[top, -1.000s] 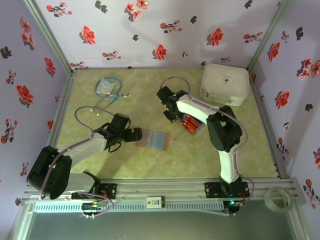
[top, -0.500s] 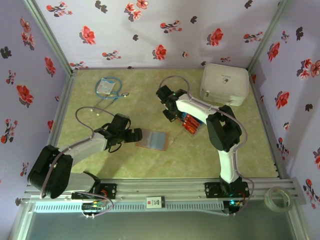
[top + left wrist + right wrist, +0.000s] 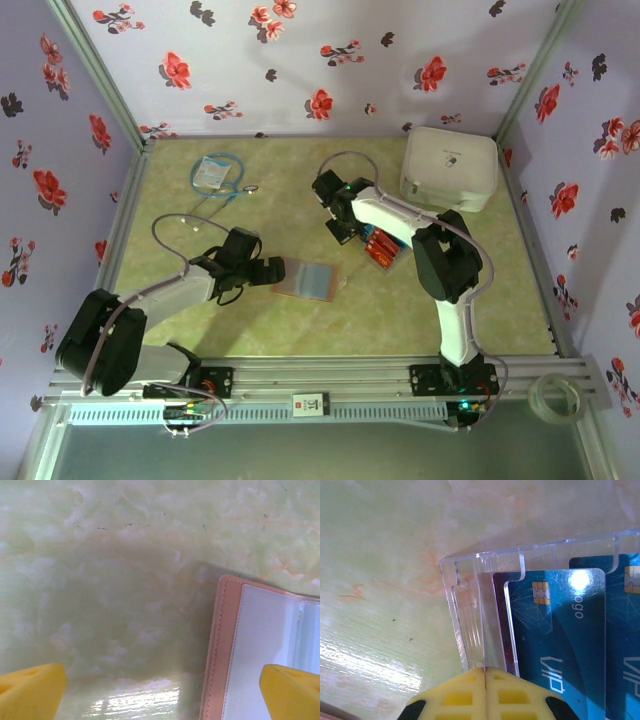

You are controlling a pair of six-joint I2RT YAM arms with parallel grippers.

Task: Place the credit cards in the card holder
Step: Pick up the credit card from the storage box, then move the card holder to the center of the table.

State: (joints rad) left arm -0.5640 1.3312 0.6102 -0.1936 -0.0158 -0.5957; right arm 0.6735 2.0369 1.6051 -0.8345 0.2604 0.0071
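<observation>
Shut tighter than a second ago, the right gripper (image 3: 485, 676) now has its two yellow fingers pressed flat together at the near end of a clear plastic rack (image 3: 462, 625); both arms have otherwise barely shifted. Whether a card edge is pinched in the seam between the fingers cannot be told. Blue cards (image 3: 555, 635) marked VIP stand in the rack's slots just beside the fingers. From above, the right gripper (image 3: 346, 230) sits at the left end of the rack, where the cards show red (image 3: 380, 249), near the middle of the green marbled table (image 3: 250, 330). The wallet (image 3: 305, 280) lies open and flat, apart from the rack, toward the left arm. The left gripper (image 3: 270, 270) hangs at the wallet's left edge, jaws spread wide with nothing between them. In its wrist view, one yellow fingertip (image 3: 30, 692) is over bare table and the other is over the wallet's pale inner panel. A white case (image 3: 450, 167) sits in the far right corner.
</observation>
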